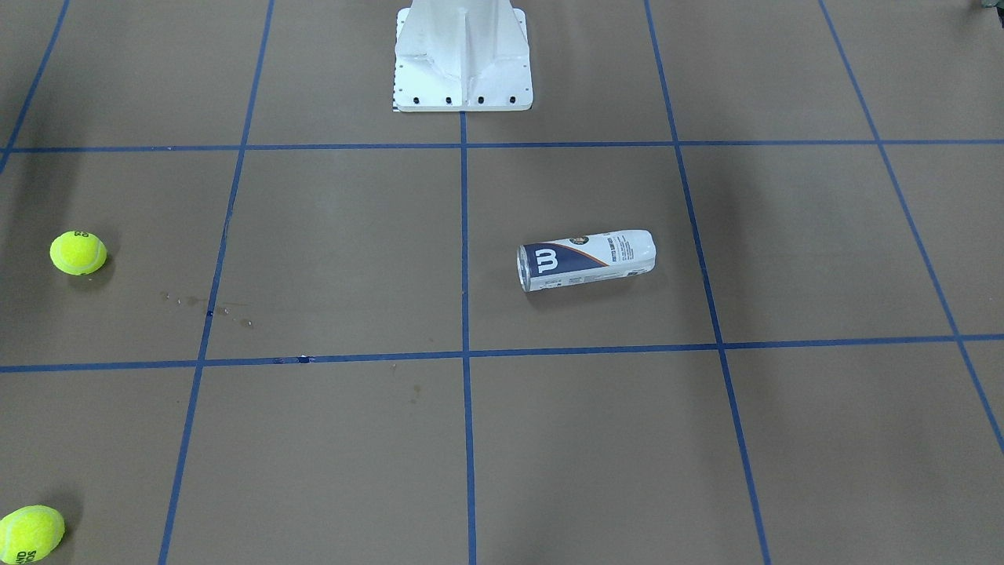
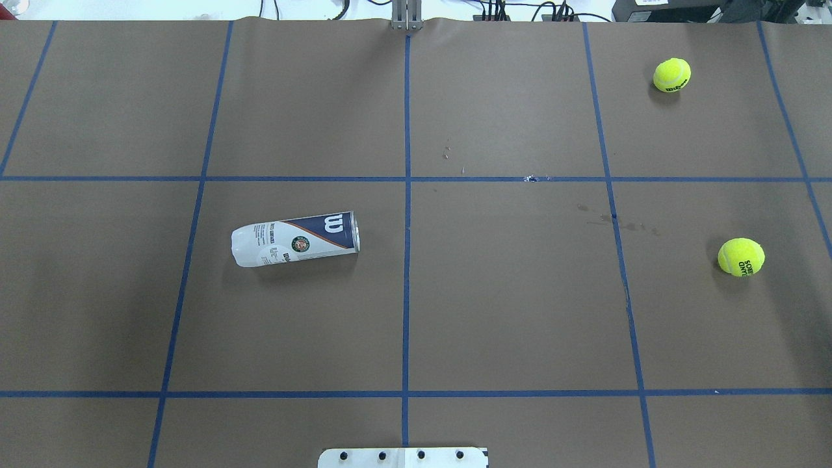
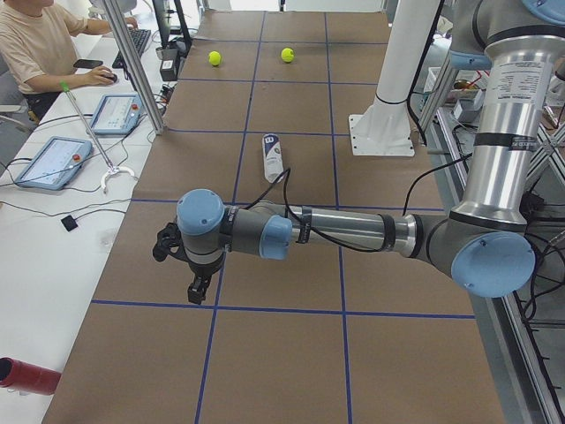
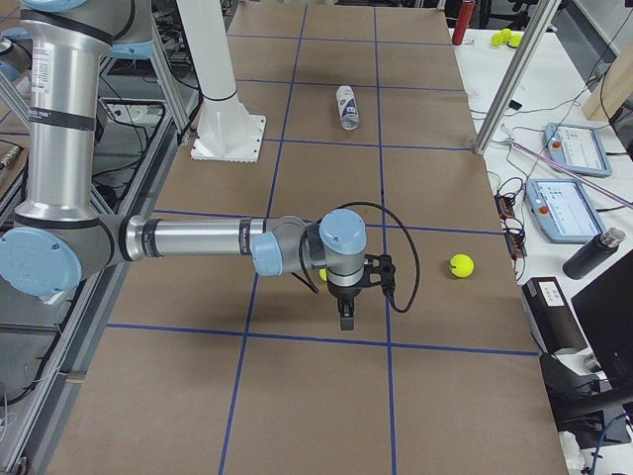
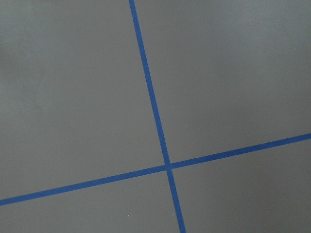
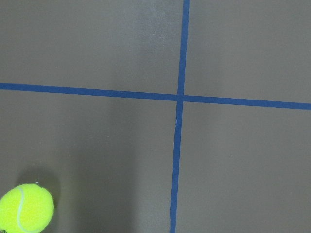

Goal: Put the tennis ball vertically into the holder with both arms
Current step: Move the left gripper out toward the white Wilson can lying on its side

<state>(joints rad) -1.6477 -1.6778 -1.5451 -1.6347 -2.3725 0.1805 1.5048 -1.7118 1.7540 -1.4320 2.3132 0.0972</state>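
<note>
The holder is seen lying on its side on the brown worktop, in the robot's left half, in the grid square just beside the centre line of blue tape. Its navy end with the white "W" is turned toward that line, and its rounded white end is turned away from it. Nothing is touching it.

Two tennis balls are found well apart from the holder, on the robot's right side. The nearer ball is set closer to the robot. The farther ball is placed toward the worktop's far edge. Neither ball is in the holder.

The left arm is stretched out well above the worktop, with the left gripper pointed down above a bare square, well apart from the holder. The right arm is held likewise, with the right gripper pointed down near the nearer ball, which is partly hidden behind the wrist.

Whether either pair of jaws is apart or together cannot be told, since both are shown only in the side views. In the right wrist view, one ball is caught at the lower left corner beside a tape crossing.

The white pedestal base is bolted at the robot's edge of the worktop.
</note>
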